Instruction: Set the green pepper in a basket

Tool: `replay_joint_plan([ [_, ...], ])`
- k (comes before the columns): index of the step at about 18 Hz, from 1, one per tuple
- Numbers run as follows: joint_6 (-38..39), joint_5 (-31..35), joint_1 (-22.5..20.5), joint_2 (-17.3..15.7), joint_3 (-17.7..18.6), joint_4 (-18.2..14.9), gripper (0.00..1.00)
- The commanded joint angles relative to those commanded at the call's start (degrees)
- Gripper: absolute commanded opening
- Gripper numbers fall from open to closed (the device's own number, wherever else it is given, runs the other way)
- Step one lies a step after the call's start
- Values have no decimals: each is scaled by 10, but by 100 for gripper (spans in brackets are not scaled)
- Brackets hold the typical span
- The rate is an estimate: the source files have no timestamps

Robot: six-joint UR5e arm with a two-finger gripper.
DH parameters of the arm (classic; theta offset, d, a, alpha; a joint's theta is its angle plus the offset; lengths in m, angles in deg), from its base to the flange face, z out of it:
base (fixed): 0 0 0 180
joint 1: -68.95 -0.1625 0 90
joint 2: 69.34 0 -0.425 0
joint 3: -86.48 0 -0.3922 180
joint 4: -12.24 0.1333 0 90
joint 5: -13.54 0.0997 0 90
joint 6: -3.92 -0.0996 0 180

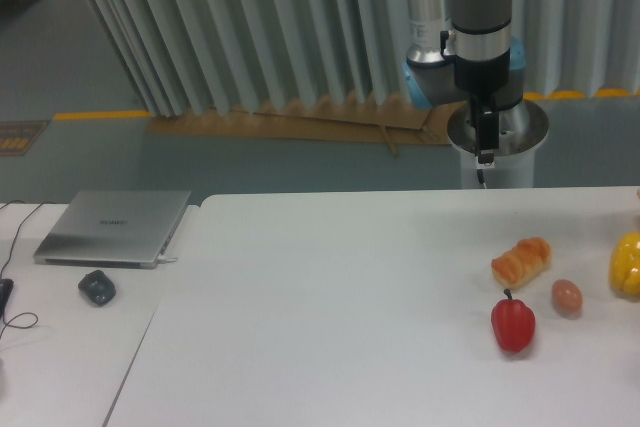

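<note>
No green pepper and no basket show in this view. My gripper point(485, 155) hangs from the arm at the back right, above the far edge of the white table point(330, 307). It points down and holds nothing. I see it edge-on as one narrow dark bar, so its jaws do not show as open or shut. It is well above and behind the food items on the right of the table.
On the right of the table lie a red pepper point(513, 324), a bread roll point(521, 261), a brown egg point(567, 296) and a yellow pepper point(627, 264) cut by the frame edge. A closed laptop point(115, 227) and a dark mouse point(97, 288) sit on the left.
</note>
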Motion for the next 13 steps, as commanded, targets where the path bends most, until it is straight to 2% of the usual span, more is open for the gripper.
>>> replay_joint_plan([
  [13, 7, 1, -1, -1, 4, 7, 100],
])
